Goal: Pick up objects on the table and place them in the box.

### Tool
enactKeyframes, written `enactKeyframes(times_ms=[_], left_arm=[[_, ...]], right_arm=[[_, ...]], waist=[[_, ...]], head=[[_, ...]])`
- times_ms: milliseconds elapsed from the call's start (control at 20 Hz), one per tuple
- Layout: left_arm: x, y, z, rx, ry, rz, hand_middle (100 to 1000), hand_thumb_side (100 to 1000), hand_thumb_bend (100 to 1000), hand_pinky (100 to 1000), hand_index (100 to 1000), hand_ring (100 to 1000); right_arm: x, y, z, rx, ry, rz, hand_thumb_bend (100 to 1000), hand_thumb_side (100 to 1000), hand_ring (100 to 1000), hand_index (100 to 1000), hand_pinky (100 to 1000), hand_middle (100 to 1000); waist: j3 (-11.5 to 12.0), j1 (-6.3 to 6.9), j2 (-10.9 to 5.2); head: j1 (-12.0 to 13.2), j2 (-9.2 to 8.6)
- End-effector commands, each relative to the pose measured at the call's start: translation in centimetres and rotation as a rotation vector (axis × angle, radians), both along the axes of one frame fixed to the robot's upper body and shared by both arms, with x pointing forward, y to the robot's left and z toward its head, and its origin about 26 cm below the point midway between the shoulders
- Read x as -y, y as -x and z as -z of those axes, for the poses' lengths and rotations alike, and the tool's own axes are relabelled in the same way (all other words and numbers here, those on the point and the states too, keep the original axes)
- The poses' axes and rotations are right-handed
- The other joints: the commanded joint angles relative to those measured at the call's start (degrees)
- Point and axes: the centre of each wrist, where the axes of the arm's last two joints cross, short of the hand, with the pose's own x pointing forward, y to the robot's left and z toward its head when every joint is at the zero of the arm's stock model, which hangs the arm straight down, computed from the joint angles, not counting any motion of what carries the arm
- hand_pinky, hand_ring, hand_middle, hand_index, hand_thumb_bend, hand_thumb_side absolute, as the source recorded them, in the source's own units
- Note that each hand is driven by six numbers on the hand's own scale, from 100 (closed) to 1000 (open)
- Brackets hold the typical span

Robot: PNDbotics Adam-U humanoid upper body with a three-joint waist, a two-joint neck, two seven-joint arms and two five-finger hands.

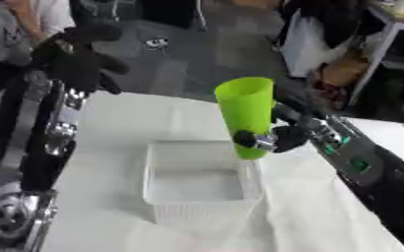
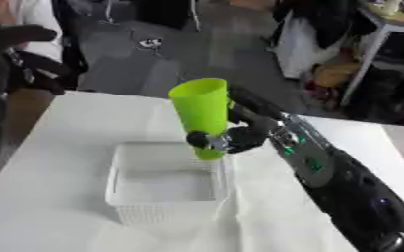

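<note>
Step in hand: I judge this as the carry-and-place stage — the cup is off the table and poised at the box, not yet inside it.

Cup: the tall lime-green plastic cup [image 1: 247,110] stands upright, mouth up, tapering downward. Its base sits at the box's far right corner, several centimetres above the rim.

Right hand: my black right hand [image 1: 279,138] has its fingers and thumb curled round the cup's lower part, holding it from the right side.

Box: the white perforated plastic box [image 1: 167,209] sits mid-table on the white tablecloth [image 1: 111,123]. Its inside looks bare.

Left hand: the left hand [image 1: 76,59] is raised high at the upper left, well away from the cup and box. Its fingers look spread open, holding nothing, though the view is soft.

Next move: I'd shift the cup leftward over the box's middle, lower it until the base meets the floor, then open the fingers — a tall cup released near the rim could tip out.
</note>
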Motion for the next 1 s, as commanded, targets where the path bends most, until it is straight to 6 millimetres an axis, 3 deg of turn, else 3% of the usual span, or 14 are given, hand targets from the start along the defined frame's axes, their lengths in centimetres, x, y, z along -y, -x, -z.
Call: enactKeyframes(times_ms=[50, 300, 350, 400, 450, 500, 550, 600, 650, 700, 800, 850, 900, 1000], left_arm=[[0.5, 0.4, -1.0, 0.042, -0.003, 0.017, 763, 974, 256, 485, 839, 588], [0.7, 0.5, -1.1, 0.043, -0.003, 0.018, 763, 976, 257, 483, 839, 587], [0.7, 0.5, -1.1, 0.043, -0.004, 0.018, 763, 977, 257, 483, 839, 587], [0.7, 0.5, -1.1, 0.042, -0.004, 0.017, 763, 977, 257, 483, 839, 587], [0.7, 0.5, -1.1, 0.042, -0.005, 0.017, 763, 977, 257, 483, 839, 587], [0.7, 0.5, -1.1, 0.041, -0.006, 0.016, 763, 977, 256, 483, 839, 587], [0.7, 0.5, -1.1, 0.041, -0.007, 0.016, 763, 977, 256, 483, 839, 587], [0.7, 0.5, -1.1, 0.041, -0.008, 0.015, 763, 977, 256, 483, 839, 587], [0.7, 0.5, -1.1, 0.04, -0.009, 0.015, 763, 977, 256, 483, 839, 587], [0.7, 0.5, -1.1, 0.04, -0.01, 0.016, 763, 978, 255, 483, 839, 587], [0.7, 0.5, -1.1, 0.039, -0.01, 0.016, 763, 978, 255, 483, 839, 587], [0.7, 0.5, -1.1, 0.039, -0.01, 0.015, 763, 978, 255, 483, 839, 587], [0.7, 0.5, -1.1, 0.038, -0.01, 0.014, 763, 979, 255, 483, 839, 587], [0.7, 0.5, -1.0, 0.037, -0.012, 0.014, 763, 980, 254, 483, 839, 587]], right_arm=[[-0.2, 0.2, -1.6, 0.042, -0.021, -0.012, 100, 895, 100, 193, 100, 100], [-0.4, 0.1, -1.4, 0.04, -0.031, -0.01, 100, 906, 100, 207, 100, 100], [-0.4, 0.1, -1.3, 0.04, -0.035, -0.009, 100, 950, 100, 241, 100, 100], [-0.5, 0.1, -1.3, 0.042, -0.035, -0.01, 100, 1000, 100, 339, 100, 100], [-0.4, 0.2, -1.3, 0.041, -0.03, -0.006, 100, 1000, 100, 510, 100, 263], [-0.4, 0.1, -1.2, 0.035, -0.021, 0.003, 100, 1000, 214, 631, 100, 404], [-0.4, 0.1, -1.3, 0.032, -0.015, 0.007, 157, 1000, 398, 741, 100, 539], [-0.3, 0.2, -1.2, 0.029, -0.008, 0.011, 235, 1000, 486, 783, 100, 613], [-0.3, 0.2, -1.2, 0.026, -0.001, 0.014, 235, 1000, 486, 783, 100, 613], [-0.2, 0.1, -1.0, 0.004, 0.013, 0.019, 506, 1000, 743, 890, 456, 824], [0.0, -0.1, -0.9, -0.04, 0.037, 0.021, 621, 1000, 847, 920, 573, 888], [0.2, -0.1, -1.0, -0.055, 0.036, 0.021, 567, 1000, 860, 923, 582, 898], [0.4, -0.2, -1.0, -0.068, 0.02, 0.024, 657, 1000, 889, 943, 608, 919], [0.8, -0.3, -1.0, -0.094, -0.014, 0.033, 655, 1000, 880, 942, 595, 923]], waist=[[0.19, 0.14, -0.89], [0.74, -0.1, -0.73], [0.78, -0.11, -0.71], [0.79, -0.12, -0.68], [0.78, -0.13, -0.67], [0.76, -0.14, -0.67], [0.75, -0.14, -0.67], [0.73, -0.12, -0.67], [0.72, -0.11, -0.67], [0.7, -0.08, -0.66], [0.62, -0.03, -0.67], [0.59, -0.01, -0.67], [0.52, 0.01, -0.66], [0.48, 0.03, -0.65]], head=[[0.6, -0.05], [0.98, -0.18], [1.02, -0.19], [1.08, -0.16], [1.1, -0.11], [1.09, -0.07], [1.09, -0.05], [1.18, -0.05], [1.23, -0.04], [1.22, -0.02], [1.2, 0.05], [1.21, 0.07], [1.3, 0.12], [1.44, 0.31]])
